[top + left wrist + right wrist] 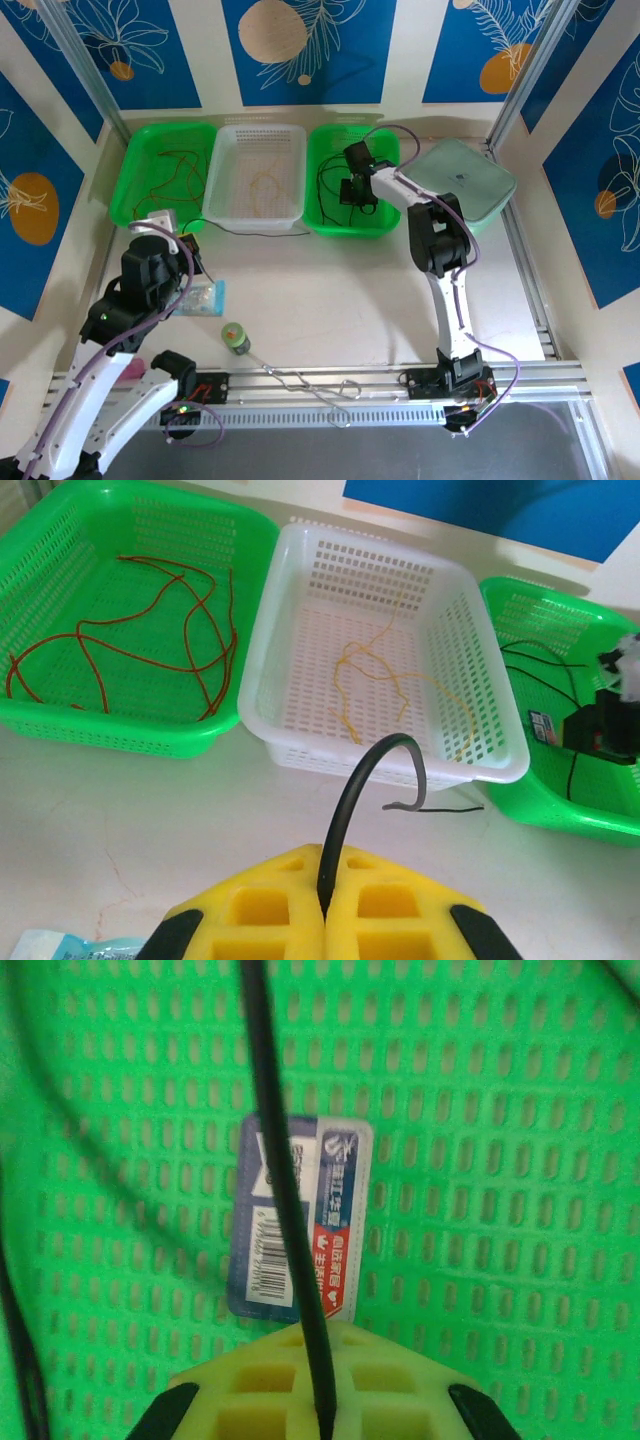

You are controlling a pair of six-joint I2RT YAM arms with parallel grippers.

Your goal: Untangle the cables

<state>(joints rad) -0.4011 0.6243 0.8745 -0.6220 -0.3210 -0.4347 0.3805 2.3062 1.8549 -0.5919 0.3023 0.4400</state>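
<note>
My left tool (pixel 325 912) is shut tight on the black cable (pixel 287 1190) low over the table (pixel 330 300). My right tool (pixel 322 1410) is shut on another black cable, down inside the right green basket (pixel 530 620). From my left tool the cable lies left to right along the table, past the front of the white basket (pixel 340 600). I judge that the left cable must travel rightward, and the right arm is nearer to that basket.

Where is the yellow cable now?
Top view: the yellow cable lies in the white basket, between the left green basket and the right green basket.
</note>
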